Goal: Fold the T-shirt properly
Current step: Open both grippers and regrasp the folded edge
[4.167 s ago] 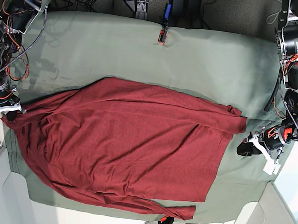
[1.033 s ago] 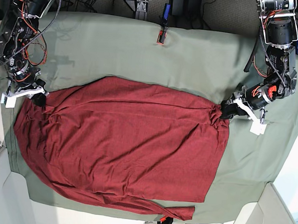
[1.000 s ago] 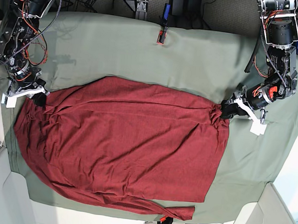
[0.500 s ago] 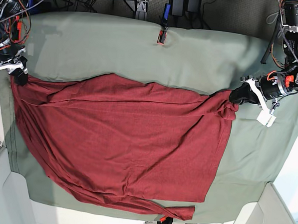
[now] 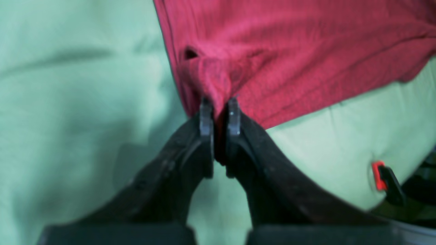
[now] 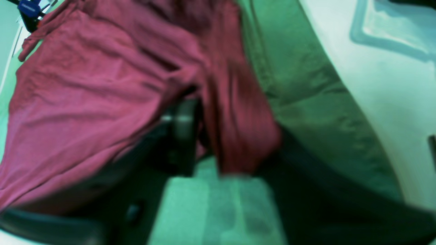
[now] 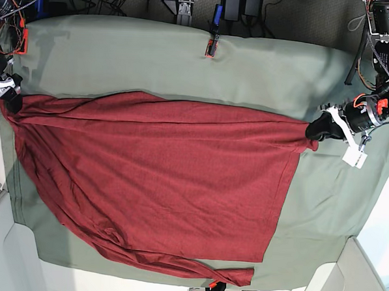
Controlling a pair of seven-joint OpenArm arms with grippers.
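The dark red T-shirt (image 7: pixel 160 176) lies spread across the sage-green table cloth (image 7: pixel 186 60), stretched taut along its top edge. My left gripper (image 7: pixel 314 131) is shut on the shirt's right top corner; the left wrist view shows its black fingertips (image 5: pixel 206 112) pinching a fold of red knit (image 5: pixel 289 51). My right gripper (image 7: pixel 13 100) is open around the shirt's left top corner at the table's left edge. In the right wrist view the red cloth (image 6: pixel 85 85) drapes over that gripper (image 6: pixel 194 136) and hides one finger. A long sleeve (image 7: pixel 230 274) lies along the front edge.
A red and black clip (image 7: pixel 211 47) sits at the cloth's far edge, also in the left wrist view (image 5: pixel 383 177). Cables and frame parts run behind the table. A white surface (image 6: pixel 391 68) borders the cloth on the left. A white tag (image 7: pixel 354 158) hangs by my left gripper.
Both grippers have pulled the shirt's top corners up and outward since earlier. The top edge has gone from slack and bunched to a nearly straight, taut line.
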